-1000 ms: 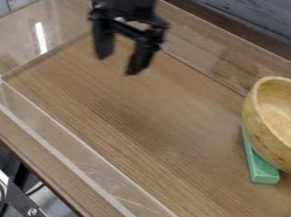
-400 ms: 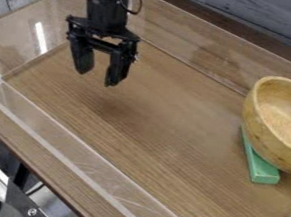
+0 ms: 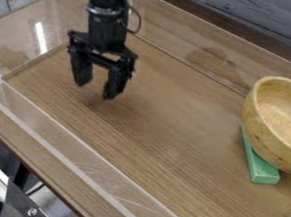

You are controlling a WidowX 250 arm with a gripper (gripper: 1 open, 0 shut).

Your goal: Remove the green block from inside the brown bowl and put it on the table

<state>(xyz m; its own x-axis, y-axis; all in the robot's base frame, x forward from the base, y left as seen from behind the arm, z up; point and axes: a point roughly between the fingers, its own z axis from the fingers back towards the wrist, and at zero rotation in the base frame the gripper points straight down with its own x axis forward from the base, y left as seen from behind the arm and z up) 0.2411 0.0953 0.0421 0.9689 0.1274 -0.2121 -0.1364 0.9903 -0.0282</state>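
The brown bowl (image 3: 258,123) stands at the right side of the table (image 3: 158,132), and its pale inside shows nothing in it. The green block (image 3: 261,167) lies flat on the tabletop against the bowl's near left side, partly tucked under the bowl's wall. My gripper (image 3: 95,86) hangs far to the left of both, pointing almost straight down, just above the wood. It is open, with nothing between its black fingers (image 3: 80,75).
Low clear acrylic walls (image 3: 75,154) edge the tabletop along the front, left and back. A white plank wall runs behind the table. Bare wood stretches between the gripper and the bowl.
The gripper has come down toward the tabletop and shifted a little left in the picture, staying open. Bowl and green block have not moved.
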